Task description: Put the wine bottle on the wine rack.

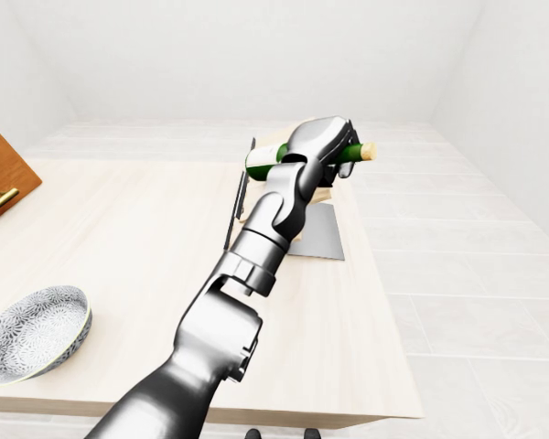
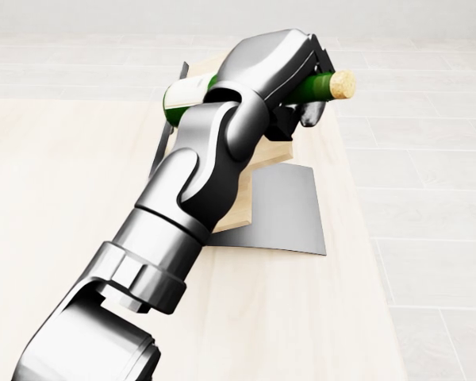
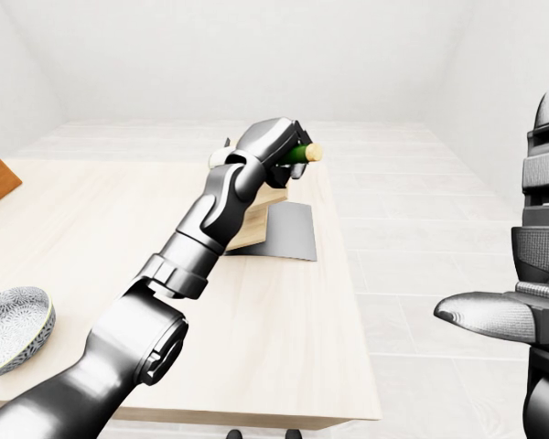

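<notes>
A green wine bottle (image 2: 316, 86) with a cork (image 2: 343, 84) and a pale label (image 2: 181, 95) lies nearly level, cork to the right, in my left hand (image 2: 300, 97). The fingers are shut round its neck and shoulder. The bottle hangs just over the top of the wine rack (image 2: 239, 205), a pale wooden block on a grey metal plate (image 2: 292, 213) near the table's right edge. My forearm hides most of the rack, so I cannot tell whether bottle and rack touch. My right hand (image 3: 494, 315) shows only partly at the right edge of the right-eye view, away from the table.
The rack stands on a light wooden table (image 1: 128, 229). A patterned bowl (image 1: 32, 334) sits at the table's lower left in the left-eye view. A brown cabinet (image 1: 0, 178) is at the far left. Pale tiled floor lies to the right of the table.
</notes>
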`<state>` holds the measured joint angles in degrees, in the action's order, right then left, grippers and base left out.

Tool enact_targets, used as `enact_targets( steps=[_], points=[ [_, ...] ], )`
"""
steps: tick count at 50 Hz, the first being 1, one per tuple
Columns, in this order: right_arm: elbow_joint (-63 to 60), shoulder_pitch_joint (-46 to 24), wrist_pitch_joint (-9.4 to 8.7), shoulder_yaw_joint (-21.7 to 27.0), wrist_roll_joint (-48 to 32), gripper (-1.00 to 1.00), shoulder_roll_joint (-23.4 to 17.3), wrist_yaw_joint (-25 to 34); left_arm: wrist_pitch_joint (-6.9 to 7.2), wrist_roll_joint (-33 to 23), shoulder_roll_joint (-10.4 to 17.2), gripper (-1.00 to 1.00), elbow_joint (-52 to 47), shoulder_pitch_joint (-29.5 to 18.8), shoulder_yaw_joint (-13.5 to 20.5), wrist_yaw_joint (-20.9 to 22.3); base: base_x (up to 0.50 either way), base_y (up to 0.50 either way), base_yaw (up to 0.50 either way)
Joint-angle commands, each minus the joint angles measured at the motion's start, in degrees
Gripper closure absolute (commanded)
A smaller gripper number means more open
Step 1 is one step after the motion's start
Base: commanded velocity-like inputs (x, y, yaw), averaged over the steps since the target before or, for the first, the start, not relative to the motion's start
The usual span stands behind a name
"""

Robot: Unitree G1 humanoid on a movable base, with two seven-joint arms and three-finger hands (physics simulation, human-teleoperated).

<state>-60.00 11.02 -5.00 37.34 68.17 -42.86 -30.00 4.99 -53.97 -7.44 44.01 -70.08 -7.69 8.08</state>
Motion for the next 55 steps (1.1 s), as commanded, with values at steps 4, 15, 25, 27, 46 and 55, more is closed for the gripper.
enact_targets(
  steps=[4, 15, 25, 27, 46, 55],
  points=[
    [0.0, -0.38, 0.0, -0.55, -0.92, -1.0, 0.76, 0.0, 0.01, -1.4, -0.59, 1.0, 4.81, 2.09, 0.52, -7.2, 0.0, 0.0, 0.0],
    [0.0, -0.05, 0.0, -0.35, -3.11, -1.0, 3.15, 0.69, 0.01, -0.99, -1.72, 1.0, 6.25, 2.47, 0.51, -10.2, 0.0, 0.0, 0.0],
    [0.0, 0.04, 0.0, -0.87, -5.94, -1.0, 5.72, 3.29, 0.01, -1.27, -2.13, 1.0, 7.2, 2.8, 0.23, -11.24, 0.0, 0.0, 0.0],
    [0.0, -0.09, 0.0, -0.92, -5.83, -1.0, 5.67, 3.18, 0.01, -1.2, -2.16, 1.0, 7.36, 2.71, 0.38, -11.27, 0.0, 0.0, 0.0],
    [0.0, 0.05, 0.0, -1.18, -5.54, -1.0, 5.2, 2.75, 0.01, -1.06, -2.23, 1.0, 7.64, 2.42, 0.62, -11.5, 0.0, 0.0, 0.0],
    [0.0, -0.24, 0.0, -1.59, -6.99, -1.0, 6.36, 3.81, 0.01, -0.82, -2.05, 1.0, 7.68, 2.61, 0.65, -11.81, 0.0, 0.0, 0.0]
  ],
)
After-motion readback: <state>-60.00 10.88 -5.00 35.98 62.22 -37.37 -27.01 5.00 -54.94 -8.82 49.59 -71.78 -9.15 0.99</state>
